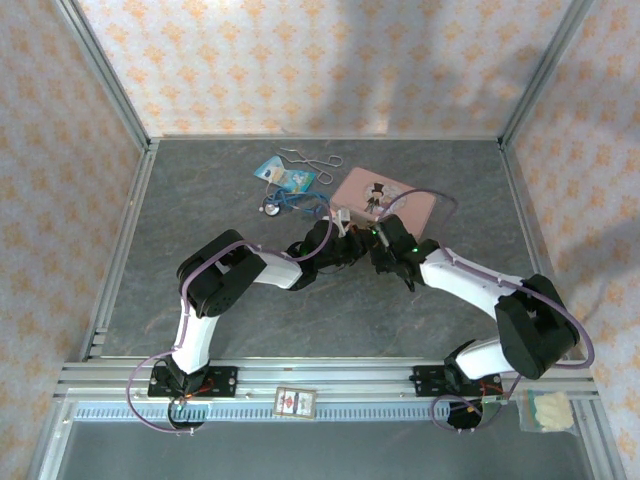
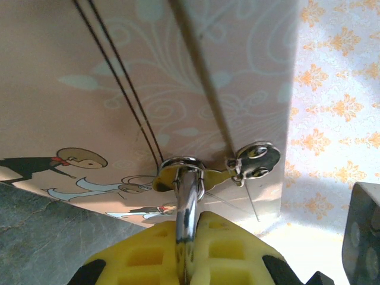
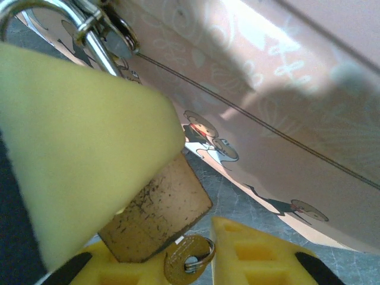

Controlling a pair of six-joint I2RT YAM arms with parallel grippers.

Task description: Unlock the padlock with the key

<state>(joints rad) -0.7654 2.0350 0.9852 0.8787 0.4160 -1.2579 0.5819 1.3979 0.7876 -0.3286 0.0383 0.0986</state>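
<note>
Right wrist view: right gripper [image 3: 169, 252] fingers parted either side of key [image 3: 186, 262], seated in padlock [image 3: 155, 209] underside, likely for turning. Left gripper [image 2: 190, 237] pinches shackle [image 2: 186, 199], apparently steadying lock. Padlock hangs from hasp [image 2: 196, 175] on pink tin box [image 3: 279, 89] side.

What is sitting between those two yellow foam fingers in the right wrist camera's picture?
The key, at the bottom edge of the brass padlock, lies between the yellow fingers; the right wrist view shows it.
</note>
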